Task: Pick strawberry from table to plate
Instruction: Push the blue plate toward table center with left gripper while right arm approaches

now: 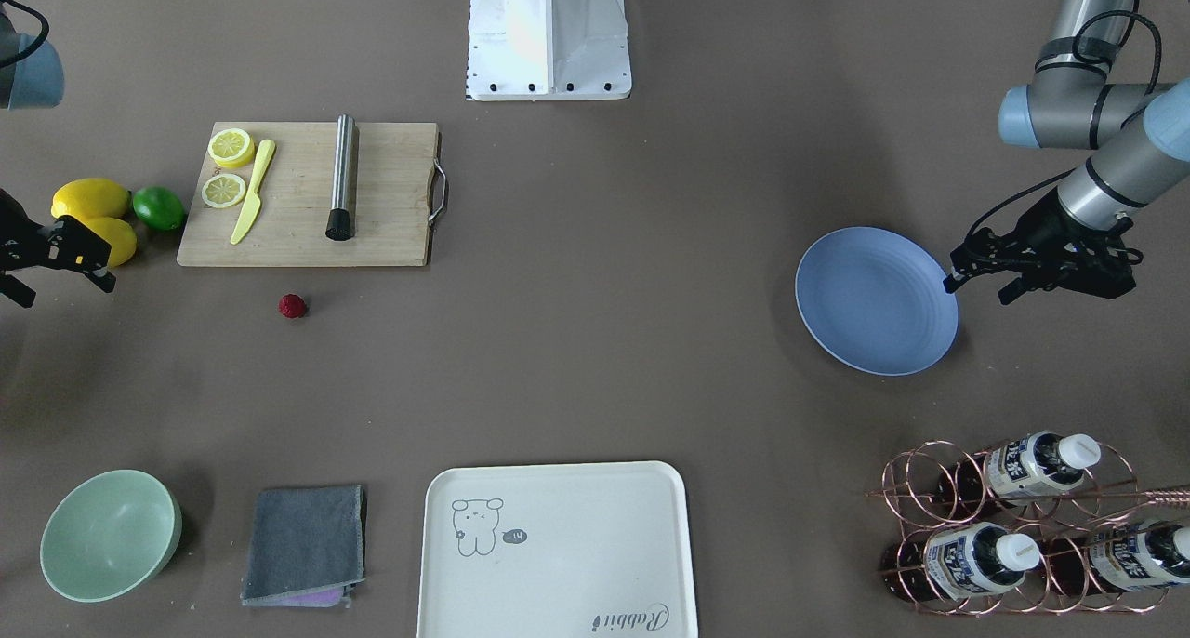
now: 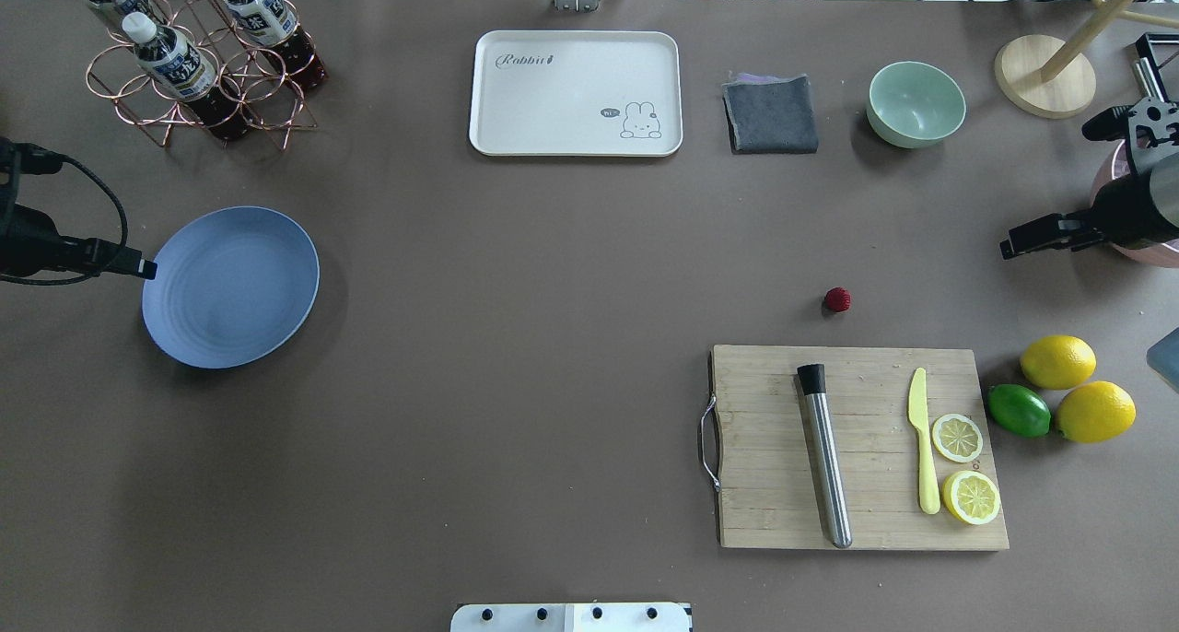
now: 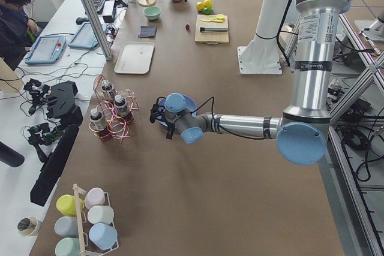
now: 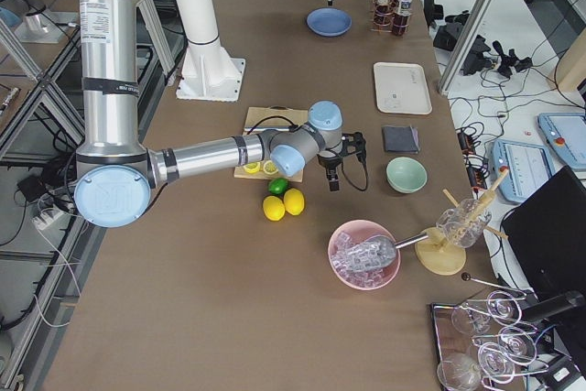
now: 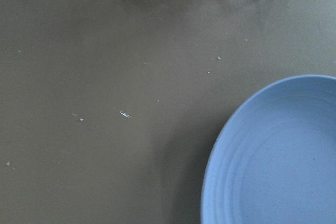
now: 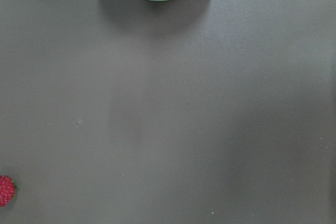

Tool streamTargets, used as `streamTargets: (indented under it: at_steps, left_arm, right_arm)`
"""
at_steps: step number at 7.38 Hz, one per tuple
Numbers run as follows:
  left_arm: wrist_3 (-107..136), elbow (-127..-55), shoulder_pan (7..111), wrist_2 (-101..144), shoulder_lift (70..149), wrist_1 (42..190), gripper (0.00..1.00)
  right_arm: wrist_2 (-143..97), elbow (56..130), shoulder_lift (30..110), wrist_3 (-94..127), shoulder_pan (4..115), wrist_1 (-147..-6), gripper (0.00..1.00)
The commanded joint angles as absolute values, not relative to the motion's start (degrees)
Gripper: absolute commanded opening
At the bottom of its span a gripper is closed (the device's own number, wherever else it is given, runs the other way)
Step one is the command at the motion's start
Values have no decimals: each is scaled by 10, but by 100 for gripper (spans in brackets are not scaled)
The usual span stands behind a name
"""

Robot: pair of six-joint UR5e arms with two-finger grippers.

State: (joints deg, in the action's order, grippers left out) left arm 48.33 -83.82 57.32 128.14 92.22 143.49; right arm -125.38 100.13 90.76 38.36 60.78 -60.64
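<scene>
Nearest the robot's base, take the wooden cutting board as your marker. On it lie a steel cylinder with a black cap, a yellow plastic knife and two lemon halves. Just off the board's right end you have a green lime and two whole lemons.

The strawberry sits on the table just beyond the board's far edge, about level with the capped cylinder and apart from everything else. Nothing holds it.

The right gripper hangs beyond the board's far right corner, farther out than the lemons and well off from the strawberry. Its fingers are spread and empty. Its wrist camera catches the berry only at the lower left edge of its view.

Far to the left of the board you see the blue plate, with nothing on it. The left gripper hangs at the plate's rim on the side away from the board, its fingers parted and carrying nothing.

Farthest from the board, along the table's far side, stand a mint-green bowl, a folded grey cloth, a cream tray and, beyond the plate, a copper wire rack of bottles.
</scene>
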Motion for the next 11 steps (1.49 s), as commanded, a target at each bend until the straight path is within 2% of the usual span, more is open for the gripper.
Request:
streamTargets:
  at_steps: [1, 2, 4, 5, 6, 9, 11]
  left_arm:
    - [496, -833, 556, 1274, 923, 1443, 69]
    - [496, -821, 550, 1274, 923, 1456, 62]
    - [496, -798, 538, 1274, 929, 1493, 62]
    - [504, -804, 538, 1278, 931, 1494, 14]
    - [515, -812, 539, 1281, 934, 1493, 0]
    - [623, -842, 538, 1281, 969, 1486, 0]
    - [711, -842, 485, 1261, 1020, 1484, 0]
  right_arm:
    - [-1251, 1000, 903, 388, 602, -606, 99]
    - [-1248, 1000, 903, 388, 601, -607, 99]
    - [-1245, 998, 897, 388, 598, -607, 99]
    - [-1245, 998, 895, 388, 598, -607, 99]
    - [-1245, 998, 894, 388, 598, -607, 99]
    - [-1245, 998, 894, 388, 598, -607, 99]
    - [-1245, 998, 894, 387, 598, -607, 99]
